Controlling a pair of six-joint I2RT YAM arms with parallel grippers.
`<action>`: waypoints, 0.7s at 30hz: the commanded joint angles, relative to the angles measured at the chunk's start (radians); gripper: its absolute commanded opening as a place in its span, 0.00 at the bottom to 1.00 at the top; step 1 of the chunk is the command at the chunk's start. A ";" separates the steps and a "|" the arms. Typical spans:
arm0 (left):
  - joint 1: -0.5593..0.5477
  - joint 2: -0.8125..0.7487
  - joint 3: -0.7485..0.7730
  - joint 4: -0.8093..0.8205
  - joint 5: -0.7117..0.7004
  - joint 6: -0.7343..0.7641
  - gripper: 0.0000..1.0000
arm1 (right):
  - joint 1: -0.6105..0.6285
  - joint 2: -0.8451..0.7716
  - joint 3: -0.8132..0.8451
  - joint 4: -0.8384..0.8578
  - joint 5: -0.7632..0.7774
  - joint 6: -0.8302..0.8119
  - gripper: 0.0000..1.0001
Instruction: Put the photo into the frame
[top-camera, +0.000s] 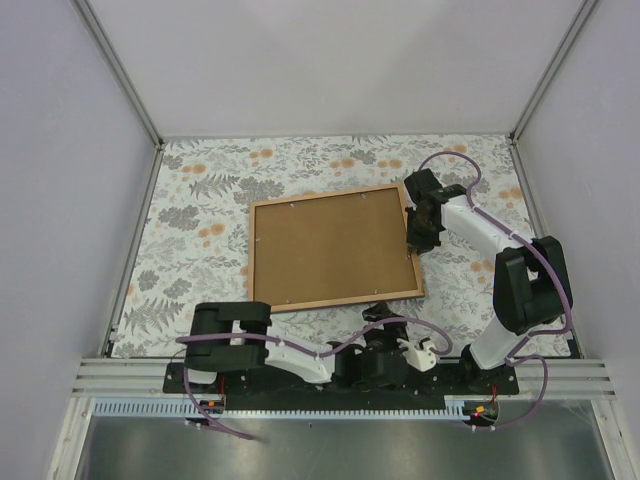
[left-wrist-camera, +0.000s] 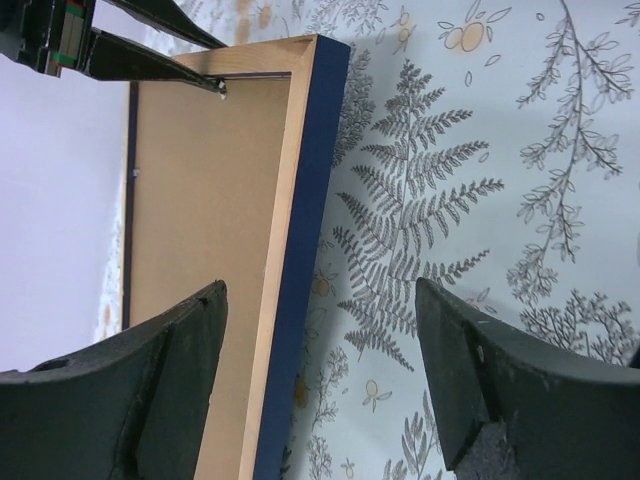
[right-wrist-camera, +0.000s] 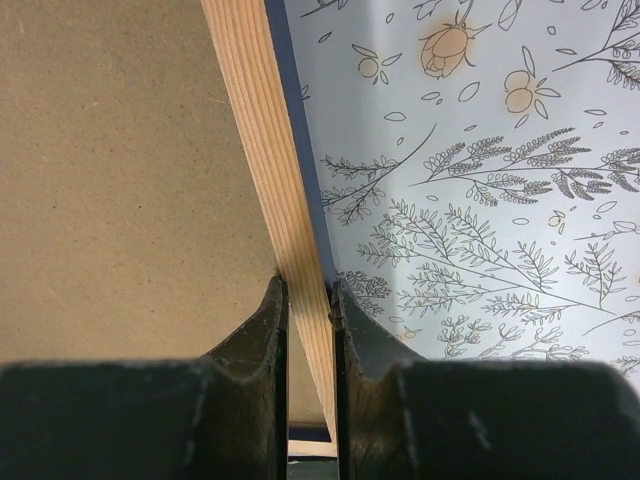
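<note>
I have one frame (top-camera: 335, 300) lying back-up in the middle of the flowered cloth (top-camera: 190, 230). One brown board (top-camera: 330, 248) fills its opening. Cloth shows on every side of the frame, widest to its right.

My right gripper (right-wrist-camera: 308, 295) pinches the frame's right rail (right-wrist-camera: 268, 150) near its middle, one finger on the board side and one outside. My left gripper (left-wrist-camera: 320, 300) hangs just off the frame's near right corner, jaws spread wide and holding nothing.

In that wrist view the frame's dark blue edge (left-wrist-camera: 310, 200) runs off the bottom of the picture. I cannot see the photo, and the board hides whatever lies beneath it.
</note>
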 joint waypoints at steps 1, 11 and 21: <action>-0.010 0.073 0.015 0.235 -0.197 0.151 0.81 | 0.003 -0.048 0.057 -0.032 0.020 0.021 0.00; -0.004 0.227 0.049 0.476 -0.298 0.366 0.80 | 0.004 -0.054 0.055 -0.038 0.014 0.021 0.00; 0.054 0.308 0.104 0.548 -0.354 0.465 0.75 | 0.006 -0.068 0.049 -0.044 0.015 0.020 0.00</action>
